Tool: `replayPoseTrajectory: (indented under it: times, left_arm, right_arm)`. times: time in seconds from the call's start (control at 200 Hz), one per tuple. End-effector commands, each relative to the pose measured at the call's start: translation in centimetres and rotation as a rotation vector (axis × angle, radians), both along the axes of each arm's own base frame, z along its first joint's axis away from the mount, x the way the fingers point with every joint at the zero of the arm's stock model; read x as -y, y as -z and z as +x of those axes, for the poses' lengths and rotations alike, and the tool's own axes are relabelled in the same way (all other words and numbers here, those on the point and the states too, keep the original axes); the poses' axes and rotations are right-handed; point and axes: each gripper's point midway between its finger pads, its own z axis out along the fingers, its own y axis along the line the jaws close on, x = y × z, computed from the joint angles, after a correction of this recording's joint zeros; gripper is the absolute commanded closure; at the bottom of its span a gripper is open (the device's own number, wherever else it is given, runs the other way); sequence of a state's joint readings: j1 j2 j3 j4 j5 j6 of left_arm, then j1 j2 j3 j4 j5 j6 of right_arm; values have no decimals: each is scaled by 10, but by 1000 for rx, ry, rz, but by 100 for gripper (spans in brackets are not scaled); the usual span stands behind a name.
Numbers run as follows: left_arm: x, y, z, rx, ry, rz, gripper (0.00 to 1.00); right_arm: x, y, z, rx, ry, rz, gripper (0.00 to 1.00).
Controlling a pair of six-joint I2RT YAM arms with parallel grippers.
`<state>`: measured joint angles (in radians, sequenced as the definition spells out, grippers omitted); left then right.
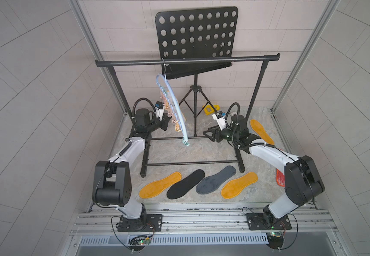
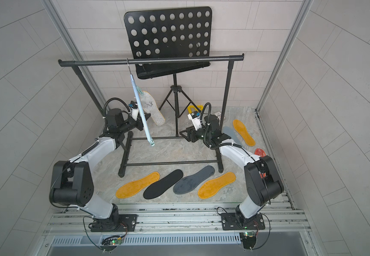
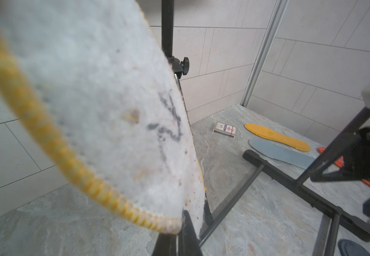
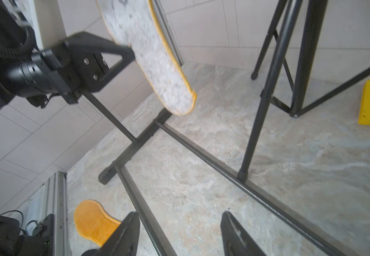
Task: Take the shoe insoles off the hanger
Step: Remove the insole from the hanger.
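The pale blue hanger hangs by its wire hook from the black rack bar, pastel clips along it. One insole, white felt back with a yellow stitched edge, still hangs from it. My left gripper is shut on that insole's lower edge. My right gripper stands open and empty above the floor, right of the hanger. Other insoles lie on the floor: yellow, black, dark grey, yellow.
More insoles lie at the right: yellow, pale grey-blue, red mesh. The black garment rack straddles the middle, its base bars on the floor. Behind it stand a perforated music stand, a yellow block and a card box.
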<state>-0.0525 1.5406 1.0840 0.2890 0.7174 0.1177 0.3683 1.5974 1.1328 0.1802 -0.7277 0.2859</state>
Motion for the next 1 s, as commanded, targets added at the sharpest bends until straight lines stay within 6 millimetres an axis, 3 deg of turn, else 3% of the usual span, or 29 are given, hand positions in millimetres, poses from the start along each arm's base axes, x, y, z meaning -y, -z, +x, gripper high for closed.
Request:
replayPoseTrajectory:
  times: [0.0, 0.195, 0.47, 0.996]
  left_arm:
    - [-1, 16, -31, -84, 37, 68, 100]
    - [4, 25, -73, -154, 133, 121, 100]
    - [10, 31, -97, -200, 203, 102, 100]
    - [25, 21, -125, -266, 328, 33, 100]
  right_arm:
    - [-15, -47, 1, 68, -70, 92, 38]
    - [-40, -104, 15, 166, -149, 176, 38]
    - [-77, -146, 28, 222, -232, 236, 35]
    - [-131, -142, 41, 205, -286, 301, 35]
